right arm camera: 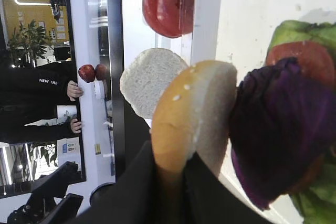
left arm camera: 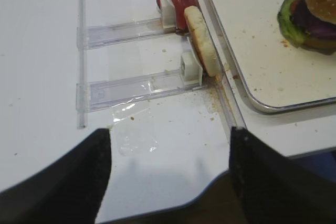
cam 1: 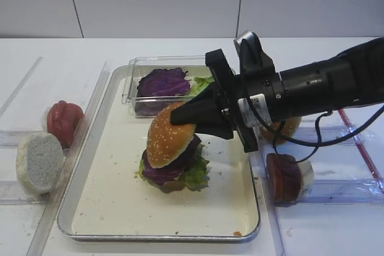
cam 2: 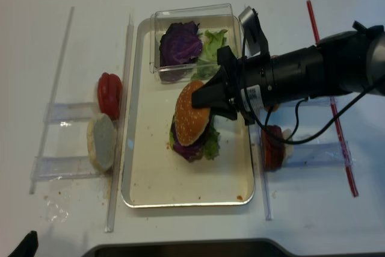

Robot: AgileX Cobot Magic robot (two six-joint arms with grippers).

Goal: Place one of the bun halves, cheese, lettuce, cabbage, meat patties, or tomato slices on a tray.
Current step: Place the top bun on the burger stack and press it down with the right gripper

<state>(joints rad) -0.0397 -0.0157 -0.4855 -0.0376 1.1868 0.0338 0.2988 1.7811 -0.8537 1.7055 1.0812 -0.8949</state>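
Bun (cam 1: 169, 136), seeded and golden-brown, is pinched at its upper edge by the right gripper (cam 1: 187, 118), whose black fingers are closed on it. It tilts over a stack on the tray (cam 1: 114, 208): purple cabbage (cam 1: 161, 172) directly under the bun, lettuce (cam 1: 197, 175) sticking out at the right and near sides. From the right wrist camera the bun (right arm camera: 191, 119) stands on edge between the fingers, its pale cut face toward the cabbage (right arm camera: 278, 135), with a red slice and green leaves behind it.

A clear box (cam 1: 133, 85) sits at the far end of the tray, holding more purple and green leaves. Left of the tray, a pale round bun half (cam 1: 38, 161) and a red tomato (cam 1: 63, 121) stand on edge in clear plastic holders. Right of the tray, another red piece (cam 1: 283, 177) stands in a similar holder.

The left gripper (left arm camera: 168, 182) hangs over bare table near the tray's near-left corner, its two dark fingers spread wide and holding nothing.
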